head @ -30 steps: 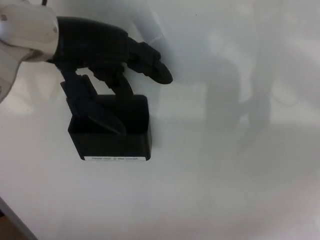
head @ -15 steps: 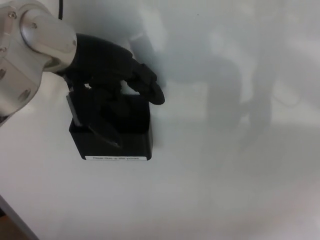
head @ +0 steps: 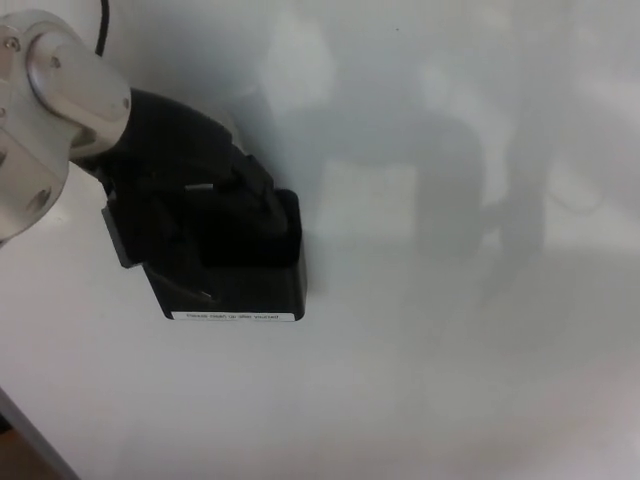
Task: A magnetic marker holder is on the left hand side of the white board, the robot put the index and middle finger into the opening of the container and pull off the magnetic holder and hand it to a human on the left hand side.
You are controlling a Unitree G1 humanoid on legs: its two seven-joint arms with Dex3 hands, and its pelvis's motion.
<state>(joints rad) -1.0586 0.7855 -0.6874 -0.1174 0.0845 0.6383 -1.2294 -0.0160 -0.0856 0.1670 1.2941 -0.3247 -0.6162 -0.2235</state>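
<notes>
A black box-shaped magnetic marker holder (head: 245,292) with a white label strip along its lower edge sticks to the whiteboard (head: 450,300) at centre left. My left hand (head: 185,195) comes in from the upper left on a silver wrist. It lies over the holder's top, with its fingers down inside the opening and its thumb at the holder's left side. Black on black hides just how the fingers sit inside. My right hand does not show.
The whiteboard fills nearly the whole view, with soft grey shadows across its upper right (head: 470,190). Its edge runs diagonally at the bottom left corner (head: 25,440), with a brown surface beyond.
My left hand has dropped lower onto the holder. Its fingers, which stuck out above the rim to the right, are now tucked into the opening. The holder stays in place.
</notes>
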